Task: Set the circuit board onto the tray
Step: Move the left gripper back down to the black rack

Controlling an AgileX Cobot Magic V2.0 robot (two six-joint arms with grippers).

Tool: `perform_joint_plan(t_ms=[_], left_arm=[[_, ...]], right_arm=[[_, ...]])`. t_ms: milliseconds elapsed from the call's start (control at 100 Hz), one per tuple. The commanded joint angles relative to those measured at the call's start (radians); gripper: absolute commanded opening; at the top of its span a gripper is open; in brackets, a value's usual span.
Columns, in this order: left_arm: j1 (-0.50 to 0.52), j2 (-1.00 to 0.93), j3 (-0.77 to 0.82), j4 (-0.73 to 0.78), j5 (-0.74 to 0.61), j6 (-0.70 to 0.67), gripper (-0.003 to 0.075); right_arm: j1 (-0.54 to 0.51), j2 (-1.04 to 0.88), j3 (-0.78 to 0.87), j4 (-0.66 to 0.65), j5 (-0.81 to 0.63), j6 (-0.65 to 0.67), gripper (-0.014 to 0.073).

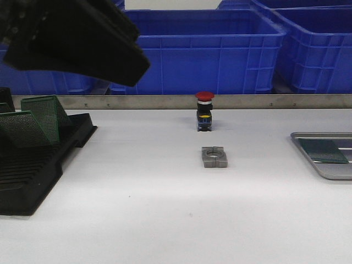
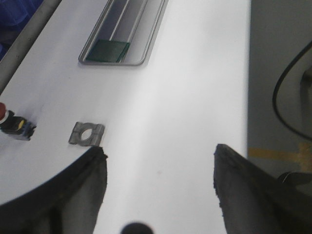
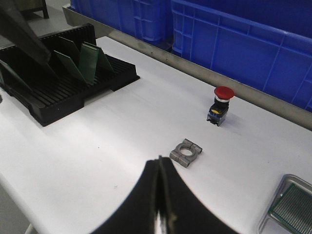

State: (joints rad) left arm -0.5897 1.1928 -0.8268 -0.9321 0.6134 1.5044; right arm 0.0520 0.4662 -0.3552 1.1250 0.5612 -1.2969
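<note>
A silver-grey tray (image 1: 308, 159) lies at the table's right edge with one green circuit board (image 1: 327, 151) flat in it. The tray (image 2: 112, 63) and that board (image 2: 109, 50) also show in the left wrist view, and the tray (image 3: 287, 178) and board (image 3: 291, 207) in the right wrist view. More green boards (image 1: 49, 115) stand tilted in a black slotted rack (image 1: 33, 170) at the left. My left gripper (image 2: 161, 153) is open and empty, held high above the table's left side (image 1: 71, 38). My right gripper (image 3: 160, 158) is shut and looks empty, held high, away from the grey block.
A grey metal block with a round hole (image 1: 214, 157) lies mid-table. A red-capped push button (image 1: 204, 113) stands behind it. Big blue plastic bins (image 1: 220, 49) line the back behind a metal rail (image 1: 165, 102).
</note>
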Motion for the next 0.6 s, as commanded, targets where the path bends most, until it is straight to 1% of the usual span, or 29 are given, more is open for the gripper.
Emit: perform_joint_plan(t_ms=[0,150,290,420,500,590], left_arm=[[0.033,-0.043,-0.026,0.072,-0.035,-0.026,0.0440],[0.131,-0.063,-0.026,0.280,-0.043,-0.065,0.0440],[0.251,-0.050,-0.026,0.388,-0.052,-0.065,0.0440],[0.357,-0.010,-0.026,0.417,-0.082,-0.065,0.0440],[0.396,0.028,-0.026,0.417,-0.101,-0.065,0.0440],[0.410,0.079,-0.026,0.417,-0.126,-0.065,0.0440]], right_arm=[[0.005,-0.042,0.006,0.037,-0.028,-0.014,-0.0061],[0.005,-0.078,0.023,0.037,-0.071,-0.014,-0.0061],[0.005,-0.078,0.023,0.039,-0.080,-0.014,-0.0061],[0.005,-0.078,0.023,0.041,-0.078,-0.014,-0.0061],[0.005,-0.078,0.023,0.043,-0.078,-0.014,-0.0061],[0.005,-0.078,0.023,0.044,-0.078,-0.014,-0.0061]])
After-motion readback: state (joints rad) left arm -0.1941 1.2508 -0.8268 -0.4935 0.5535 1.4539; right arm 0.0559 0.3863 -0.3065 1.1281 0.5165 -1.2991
